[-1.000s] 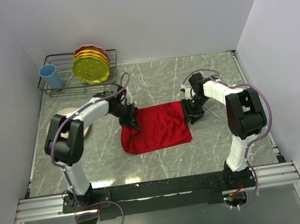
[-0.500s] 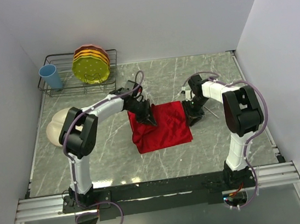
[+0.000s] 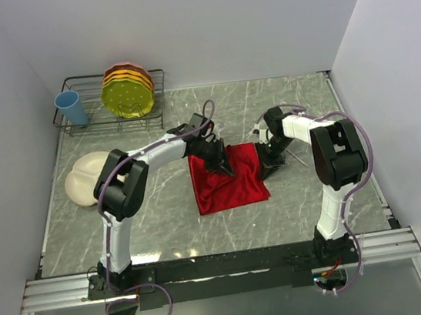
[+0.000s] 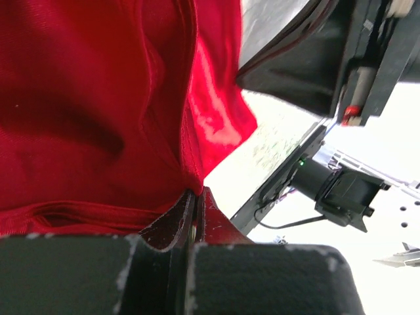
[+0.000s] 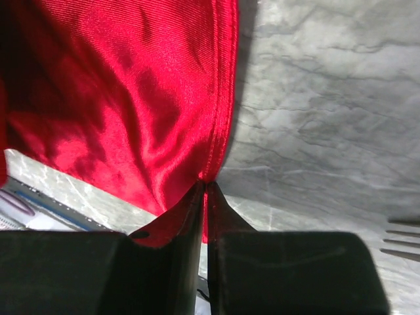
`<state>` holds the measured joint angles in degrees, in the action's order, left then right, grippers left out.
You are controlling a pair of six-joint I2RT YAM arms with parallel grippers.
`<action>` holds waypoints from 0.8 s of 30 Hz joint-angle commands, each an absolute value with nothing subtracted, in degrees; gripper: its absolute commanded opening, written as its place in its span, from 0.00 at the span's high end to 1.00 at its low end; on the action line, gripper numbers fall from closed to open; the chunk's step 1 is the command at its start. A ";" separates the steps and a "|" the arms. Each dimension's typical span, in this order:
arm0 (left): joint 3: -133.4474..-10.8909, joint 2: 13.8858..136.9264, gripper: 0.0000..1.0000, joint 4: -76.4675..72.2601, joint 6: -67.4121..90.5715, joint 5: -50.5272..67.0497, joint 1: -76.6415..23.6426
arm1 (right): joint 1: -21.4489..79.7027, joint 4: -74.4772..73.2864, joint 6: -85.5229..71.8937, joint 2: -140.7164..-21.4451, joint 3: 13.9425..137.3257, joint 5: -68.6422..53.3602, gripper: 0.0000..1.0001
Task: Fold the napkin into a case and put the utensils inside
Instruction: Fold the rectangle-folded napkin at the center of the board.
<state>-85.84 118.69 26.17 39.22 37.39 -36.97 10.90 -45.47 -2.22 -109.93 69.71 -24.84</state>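
The fold is in hand. The left gripper (image 3: 226,169) and right gripper (image 3: 268,167) are each clamped tight on the napkin (image 3: 230,190), which lies mid-bench. Next, I judge, the left's pinched edge needs laying square.

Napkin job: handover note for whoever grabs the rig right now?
Left claw: shut on a fold of the napkin.
Right claw: shut on the napkin's hemmed edge.
Napkin: mid-table, doubled over, pinched on both sides.
Fork: tines show on the marble table, right of the napkin; spoon not made out.
Done: first fold under way, no case yet.
Left: finish the case, then load fork and spoon.
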 commanded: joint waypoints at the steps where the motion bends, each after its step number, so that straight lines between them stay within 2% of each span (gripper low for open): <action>1: -89.65 120.41 0.99 22.86 42.97 39.11 -38.06 | 11.78 -43.68 -2.37 -111.10 67.50 -25.13 0.89; 24: -96.50 128.94 0.99 13.45 53.88 43.33 -40.43 | 12.57 -43.51 -3.34 -108.28 66.53 -22.85 0.88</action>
<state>-93.27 128.79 17.04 50.50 41.21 -39.55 12.14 -44.66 -3.57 -109.45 68.01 -27.22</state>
